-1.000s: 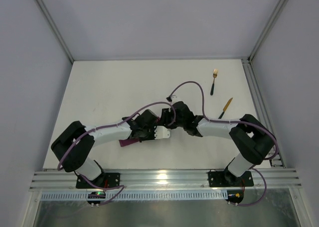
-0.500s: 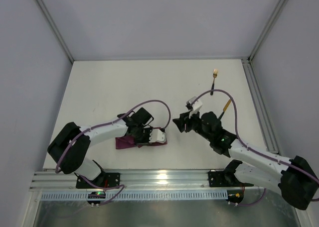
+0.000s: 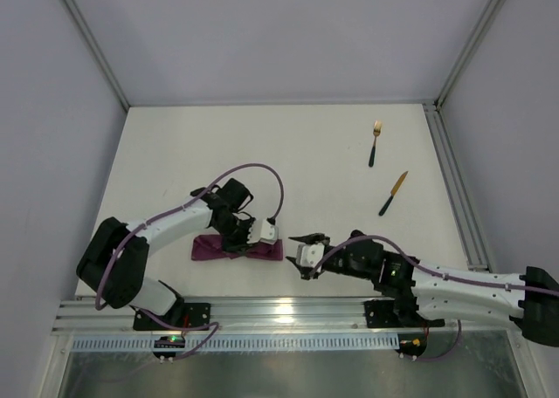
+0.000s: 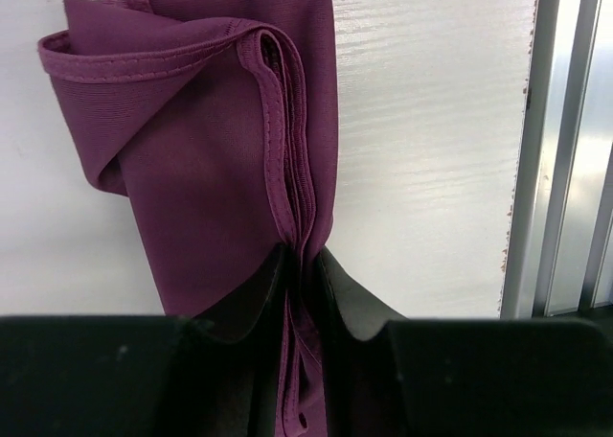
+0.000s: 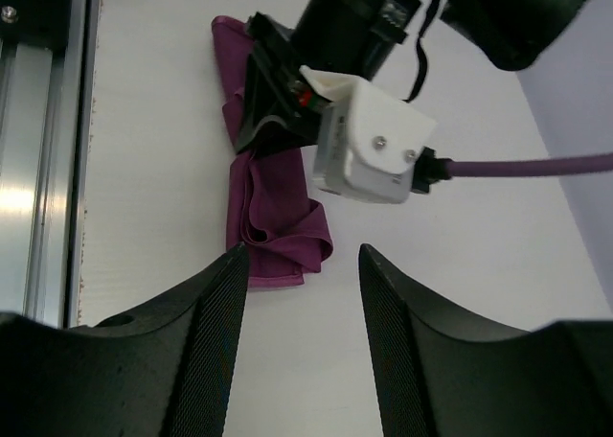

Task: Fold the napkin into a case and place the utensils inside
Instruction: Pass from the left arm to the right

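Observation:
The magenta-purple napkin (image 3: 213,249) lies near the front edge as a narrow folded strip. My left gripper (image 3: 238,243) is shut on its stacked folds near the middle, which the left wrist view shows with the cloth (image 4: 211,169) pinched between the fingertips (image 4: 356,298). My right gripper (image 3: 306,246) is open and empty, raised over the table just right of the strip's right end (image 5: 278,231). The gold fork (image 3: 375,142) and the gold-bladed knife (image 3: 393,193) lie apart at the far right, away from both grippers.
The aluminium rail (image 3: 279,311) runs along the near edge, close to the napkin (image 4: 556,149). The left wrist's white camera block (image 5: 369,149) sits above the cloth. A frame rail (image 3: 450,180) borders the right side.
My right arm has swung from the middle to the front and now points at the napkin's right end. My left gripper has shifted left, and the cloth now lies as a longer flat strip.

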### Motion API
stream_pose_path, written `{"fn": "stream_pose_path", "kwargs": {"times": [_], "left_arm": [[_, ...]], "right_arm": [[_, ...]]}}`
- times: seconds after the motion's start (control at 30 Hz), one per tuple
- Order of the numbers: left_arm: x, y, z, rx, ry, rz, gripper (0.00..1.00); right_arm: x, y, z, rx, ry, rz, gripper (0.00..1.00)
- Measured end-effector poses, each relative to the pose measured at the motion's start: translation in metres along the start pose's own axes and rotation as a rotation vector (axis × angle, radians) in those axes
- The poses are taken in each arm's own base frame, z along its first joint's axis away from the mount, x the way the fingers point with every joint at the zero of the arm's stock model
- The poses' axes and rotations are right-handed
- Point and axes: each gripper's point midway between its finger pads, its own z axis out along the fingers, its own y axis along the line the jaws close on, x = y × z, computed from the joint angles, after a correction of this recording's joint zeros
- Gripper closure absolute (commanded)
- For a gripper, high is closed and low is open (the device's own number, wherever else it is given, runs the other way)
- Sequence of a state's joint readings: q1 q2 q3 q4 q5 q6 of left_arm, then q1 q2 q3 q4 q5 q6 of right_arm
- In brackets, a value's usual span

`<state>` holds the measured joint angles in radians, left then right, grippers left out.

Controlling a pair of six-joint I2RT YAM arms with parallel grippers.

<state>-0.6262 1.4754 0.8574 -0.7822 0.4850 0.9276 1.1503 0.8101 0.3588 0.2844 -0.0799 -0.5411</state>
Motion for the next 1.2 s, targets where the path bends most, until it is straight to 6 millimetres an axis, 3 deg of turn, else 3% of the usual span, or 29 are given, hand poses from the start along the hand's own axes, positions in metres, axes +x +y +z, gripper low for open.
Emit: {"fn": "stream_pose_path", "kwargs": {"times": [0.23, 0.4, 0.53, 0.7, 0.9, 1.13, 1.2], "left_arm": [[-0.003, 0.001, -0.012, 0.000, -0.032, -0.011, 0.80], [-0.003, 0.000, -0.015, 0.006, -0.045, -0.024, 0.80], [-0.004, -0.002, -0.016, 0.016, -0.049, -0.026, 0.80], [-0.004, -0.003, -0.016, 0.021, -0.050, -0.026, 0.80], [-0.004, -0.005, -0.016, 0.027, -0.051, -0.025, 0.80], [-0.004, -0.006, -0.015, 0.031, -0.053, -0.026, 0.80], [-0.004, -0.006, -0.015, 0.033, -0.055, -0.027, 0.80]], "right_arm": [[-0.006, 0.053, 0.035, -0.156, 0.088, -0.186, 0.43], [0.035, 0.072, 0.064, -0.164, 0.205, -0.223, 0.40], [0.060, 0.076, 0.085, -0.137, 0.283, -0.253, 0.38], [0.063, 0.064, 0.112, -0.056, 0.303, -0.268, 0.37], [0.066, 0.065, 0.116, -0.060, 0.302, -0.258, 0.37], [0.091, 0.081, 0.123, -0.111, 0.361, -0.260, 0.37], [0.089, 0.080, 0.129, -0.099, 0.360, -0.249, 0.37]]}}
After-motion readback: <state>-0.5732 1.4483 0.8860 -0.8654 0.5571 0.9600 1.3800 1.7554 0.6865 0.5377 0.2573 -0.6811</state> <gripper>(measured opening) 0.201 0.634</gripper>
